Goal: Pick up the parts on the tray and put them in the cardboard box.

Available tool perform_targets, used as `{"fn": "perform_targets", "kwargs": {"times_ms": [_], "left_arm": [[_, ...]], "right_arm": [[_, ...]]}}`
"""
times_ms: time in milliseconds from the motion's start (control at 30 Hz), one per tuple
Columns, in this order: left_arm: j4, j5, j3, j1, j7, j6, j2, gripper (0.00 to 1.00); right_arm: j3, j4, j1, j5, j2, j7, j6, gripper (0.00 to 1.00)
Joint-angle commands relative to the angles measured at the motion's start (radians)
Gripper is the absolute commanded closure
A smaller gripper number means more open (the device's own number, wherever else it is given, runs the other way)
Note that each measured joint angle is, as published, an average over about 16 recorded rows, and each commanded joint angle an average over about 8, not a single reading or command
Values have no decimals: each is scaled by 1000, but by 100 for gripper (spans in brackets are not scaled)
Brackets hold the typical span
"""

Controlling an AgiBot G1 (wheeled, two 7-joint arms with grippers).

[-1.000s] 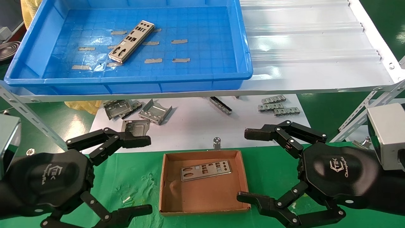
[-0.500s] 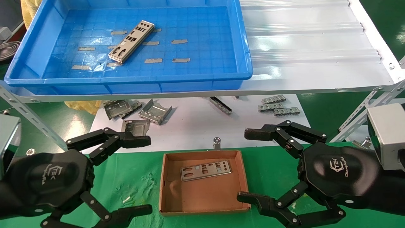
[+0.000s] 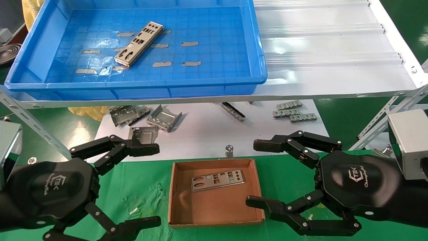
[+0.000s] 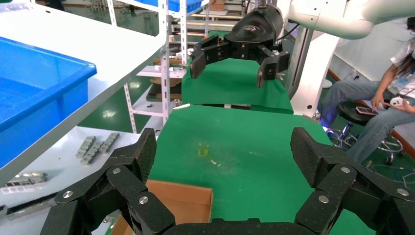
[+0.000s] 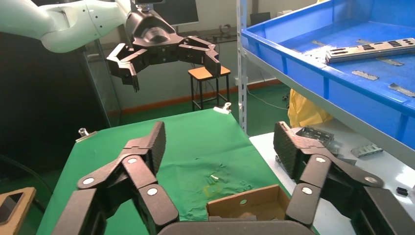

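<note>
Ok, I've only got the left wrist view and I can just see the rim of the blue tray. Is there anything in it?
Observer: Yes, one part lies flat on the floor of the tray, at a diagonal, left of centre.
Operator: And the cardboard box? I only see a corner of it.
Observer: The cardboard box holds one part, flat, toward its far side.
Operator: Where are the grippers relative to the box?
Observer: The left gripper is open and empty on the box's left. The right gripper is closing and empty at its right edge.
</note>
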Motion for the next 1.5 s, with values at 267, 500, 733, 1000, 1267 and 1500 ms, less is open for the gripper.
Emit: {"fn": "perform_targets", "kwargs": {"times_ms": [267, 500, 733, 1000, 1267, 1500], "left_arm": [[0, 0, 0, 0, 0, 0, 0, 0], [0, 0, 0, 0, 0, 0, 0, 0], [0, 0, 0, 0, 0, 0, 0, 0], [-4, 7, -3, -6, 9, -5, 0, 0], [45, 38, 11, -133, -41, -53, 51, 0], [213, 155, 70, -376, -98, -108, 158, 0]], "right_arm": [[0, 0, 0, 0, 0, 0, 0, 100], [0, 0, 0, 0, 0, 0, 0, 100], [0, 0, 0, 0, 0, 0, 0, 100], [0, 0, 0, 0, 0, 0, 0, 100], [0, 0, 0, 0, 0, 0, 0, 100], [0, 0, 0, 0, 0, 0, 0, 100]]}}
